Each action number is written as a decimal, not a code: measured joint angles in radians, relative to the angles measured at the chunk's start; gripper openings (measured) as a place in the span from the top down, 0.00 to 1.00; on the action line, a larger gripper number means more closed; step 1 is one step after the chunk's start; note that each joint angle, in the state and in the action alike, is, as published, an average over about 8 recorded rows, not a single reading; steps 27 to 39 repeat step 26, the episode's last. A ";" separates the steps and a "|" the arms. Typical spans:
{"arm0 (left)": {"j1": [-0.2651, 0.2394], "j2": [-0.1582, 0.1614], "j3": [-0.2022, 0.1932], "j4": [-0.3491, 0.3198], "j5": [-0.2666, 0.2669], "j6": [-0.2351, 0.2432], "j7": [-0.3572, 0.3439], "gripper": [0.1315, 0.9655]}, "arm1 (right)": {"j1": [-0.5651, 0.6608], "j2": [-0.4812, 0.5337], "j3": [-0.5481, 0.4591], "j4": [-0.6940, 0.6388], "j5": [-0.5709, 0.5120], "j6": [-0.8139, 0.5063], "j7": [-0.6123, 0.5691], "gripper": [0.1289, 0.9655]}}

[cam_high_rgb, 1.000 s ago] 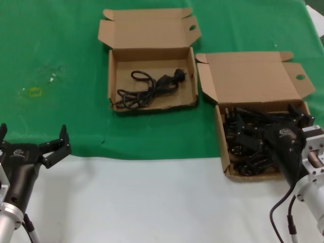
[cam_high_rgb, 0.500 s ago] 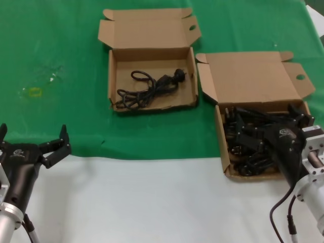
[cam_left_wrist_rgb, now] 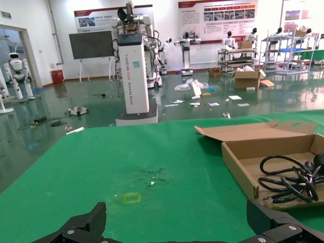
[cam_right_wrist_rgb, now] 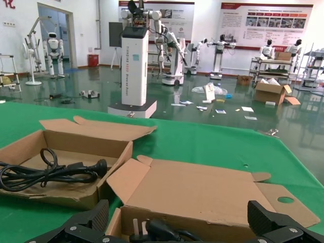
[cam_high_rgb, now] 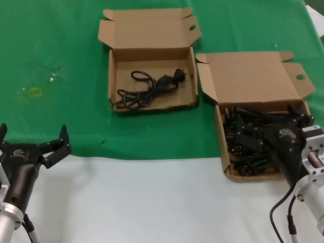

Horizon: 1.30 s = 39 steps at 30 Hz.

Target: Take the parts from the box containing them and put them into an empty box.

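Observation:
The box containing them (cam_high_rgb: 253, 76), a cardboard tray with a tall lid panel, stands at the right and holds a tangle of black power cords, the parts (cam_high_rgb: 248, 142). My right gripper (cam_high_rgb: 268, 124) hangs open just above that pile, fingers spread wide; a plug (cam_right_wrist_rgb: 157, 230) shows between them in the right wrist view. The tray with the short lid, the empty box (cam_high_rgb: 147, 28), stands at centre back and holds one cord (cam_high_rgb: 147, 88). My left gripper (cam_high_rgb: 33, 134) waits open at the near left, holding nothing.
A green cloth (cam_high_rgb: 61, 50) covers the far half of the table, with a small yellow mark (cam_high_rgb: 34, 91) at the left. The near half is bare white tabletop (cam_high_rgb: 152, 202). The two trays stand close together, corners nearly touching.

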 joint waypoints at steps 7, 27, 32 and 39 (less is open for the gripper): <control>0.000 0.000 0.000 0.000 0.000 0.000 0.000 0.00 | 0.000 0.000 0.000 0.000 0.000 0.000 0.000 0.00; 0.000 0.000 0.000 0.000 0.000 0.000 0.000 0.00 | 0.000 0.000 0.000 0.000 0.000 0.000 0.000 0.00; 0.000 0.000 0.000 0.000 0.000 0.000 0.000 0.00 | 0.000 0.000 0.000 0.000 0.000 0.000 0.000 0.00; 0.000 0.000 0.000 0.000 0.000 0.000 0.000 0.00 | 0.000 0.000 0.000 0.000 0.000 0.000 0.000 0.00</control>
